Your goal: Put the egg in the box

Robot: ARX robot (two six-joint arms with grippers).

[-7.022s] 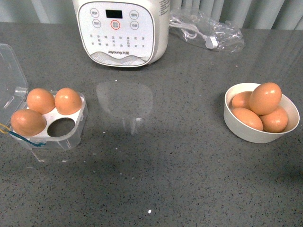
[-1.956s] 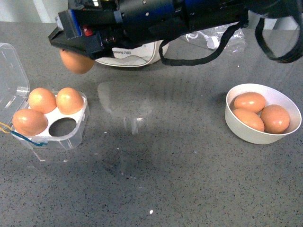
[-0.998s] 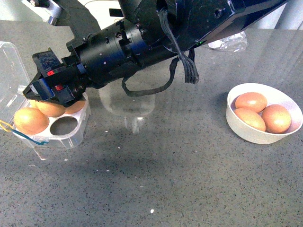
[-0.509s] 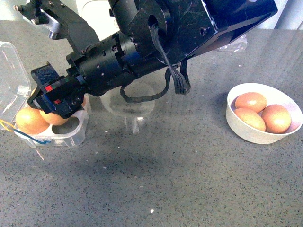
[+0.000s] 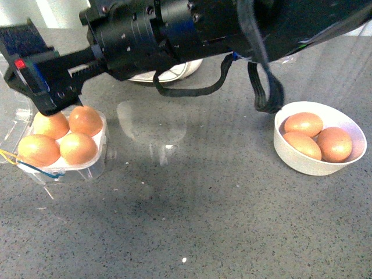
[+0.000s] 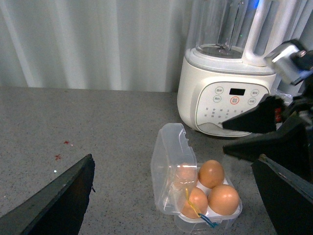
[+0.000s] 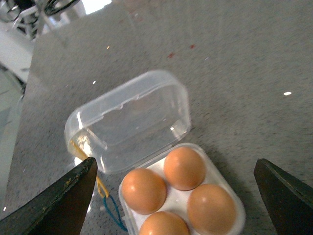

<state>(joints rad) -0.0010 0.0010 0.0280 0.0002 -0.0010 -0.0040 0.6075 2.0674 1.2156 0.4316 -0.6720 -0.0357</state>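
1. Setting: a grey speckled worktop (image 5: 203, 221) with a pale curtain (image 6: 98, 44) behind it. A white kitchen appliance (image 6: 230, 98) stands at the back.
2. Box (image 5: 100, 152): a clear plastic carton on the worktop's left side, its hinged lid (image 7: 132, 122) thrown open. All four hollows are filled.
3. Egg (image 5: 78, 147): orange-brown, seated in the box's front hollow on the bowl side and touching its neighbours. Nothing grips it.
4. Right gripper (image 5: 29, 72): it hangs just above the back of the box, the arm reaching across from the right. In the right wrist view the jaws are spread wide and empty, with the four eggs in plain sight between them.
5. Left gripper (image 6: 173, 166): it is well apart from the box and looks on from the side. Its jaws are likewise parted and hold nothing.
6. Bowl (image 5: 308, 165): round and white, on the right of the worktop, with three eggs left in it.
7. Step in hand, as I judge it: placement is done and the egg is let go, so the task looks complete.
8. Next move, as I judge it: I raise the right arm straight up before swinging it away, so the jaws clear the eggs and the open lid.
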